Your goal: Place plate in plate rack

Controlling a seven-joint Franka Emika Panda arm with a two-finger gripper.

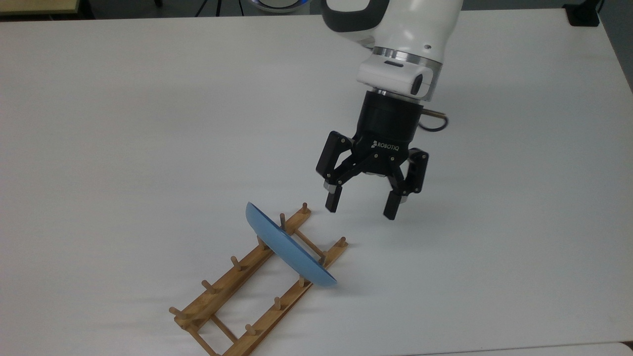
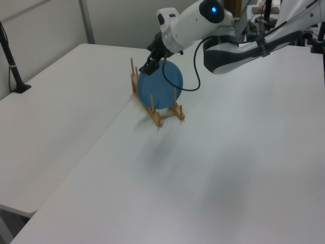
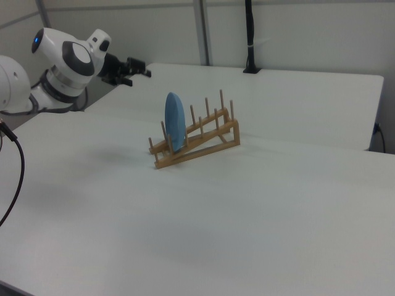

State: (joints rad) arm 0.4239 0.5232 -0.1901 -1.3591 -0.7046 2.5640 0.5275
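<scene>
Top view: the tool [image 1: 362,211] hangs with both fingers spread wide and nothing between them, clear of the white tabletop [image 1: 123,123]. Below it and toward the top view's left, the plate [image 1: 289,249] stands on edge between pegs at the upper-right end of the plate rack [image 1: 232,287], apart from the fingertips.

Left view: the tool [image 2: 151,65] sits just above the plate's [image 2: 160,92] upper rim; contact cannot be judged.

Right view: the tool [image 3: 137,71] is well off to the right view's left of the upright plate [image 3: 174,131] in the plate rack [image 3: 207,140].
</scene>
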